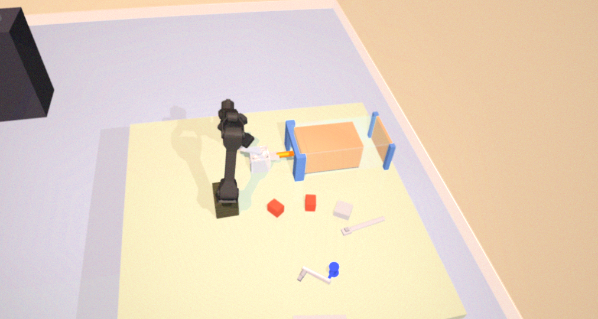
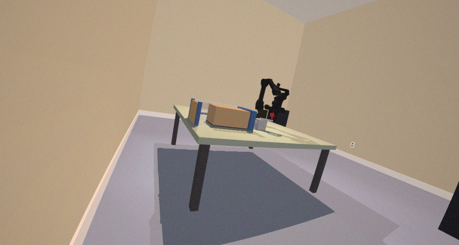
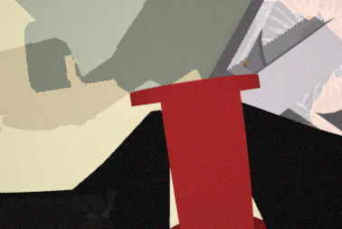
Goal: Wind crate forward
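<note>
The orange-brown crate point(image 1: 328, 136) point(image 2: 228, 116) sits flat in the clear-panelled cubby. Its front is very close to the blue frame point(image 1: 301, 166) point(image 2: 252, 121) at the mouth; I cannot tell whether they touch. An orange strap point(image 1: 285, 154) runs between frame and the white winch point(image 1: 259, 162) point(image 2: 261, 124) point(image 3: 312, 1). The pale handle arm point(image 1: 250, 149) point(image 3: 294, 64) lies across the winch top and points away from the crate. My gripper point(image 3: 193, 116) is shut on the handle's red grip point(image 3: 204, 126) point(image 2: 272, 115). The key end in the hole is hidden.
Two red blocks point(image 1: 275, 208) point(image 1: 310, 202), a pale block point(image 1: 343, 210) and a pale bar tool point(image 1: 364, 224) lie beside the cubby. A white cranked tool point(image 1: 317, 274) and a blue-knobbed piece point(image 1: 334, 267) lie farther along the bench point(image 1: 188, 270).
</note>
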Robot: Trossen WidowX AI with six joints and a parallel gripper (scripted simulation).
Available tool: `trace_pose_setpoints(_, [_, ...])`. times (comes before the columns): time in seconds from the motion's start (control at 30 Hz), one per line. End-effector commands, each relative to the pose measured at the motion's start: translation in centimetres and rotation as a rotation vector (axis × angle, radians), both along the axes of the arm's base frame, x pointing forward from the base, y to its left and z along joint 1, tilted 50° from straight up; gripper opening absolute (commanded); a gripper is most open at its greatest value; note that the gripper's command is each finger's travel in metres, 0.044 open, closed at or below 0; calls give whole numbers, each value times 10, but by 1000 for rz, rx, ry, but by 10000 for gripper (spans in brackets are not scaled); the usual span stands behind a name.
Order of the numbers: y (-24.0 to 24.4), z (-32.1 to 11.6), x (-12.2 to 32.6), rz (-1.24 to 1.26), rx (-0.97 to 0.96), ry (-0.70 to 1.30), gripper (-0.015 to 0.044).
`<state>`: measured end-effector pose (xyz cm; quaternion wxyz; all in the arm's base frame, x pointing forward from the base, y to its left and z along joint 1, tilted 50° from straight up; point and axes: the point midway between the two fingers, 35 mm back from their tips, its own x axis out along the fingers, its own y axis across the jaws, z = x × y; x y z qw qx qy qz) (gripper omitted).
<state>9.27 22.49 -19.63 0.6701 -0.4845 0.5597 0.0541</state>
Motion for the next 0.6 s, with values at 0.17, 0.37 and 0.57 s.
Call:
trace_pose_setpoints(0.17, [-15, 10, -8, 1, -28, 12, 0])
trace_pose_setpoints(0.37, [-19, 14, -10, 1, -28, 12, 0])
trace_pose_setpoints(0.57, [-23, 19, -11, 1, -29, 12, 0])
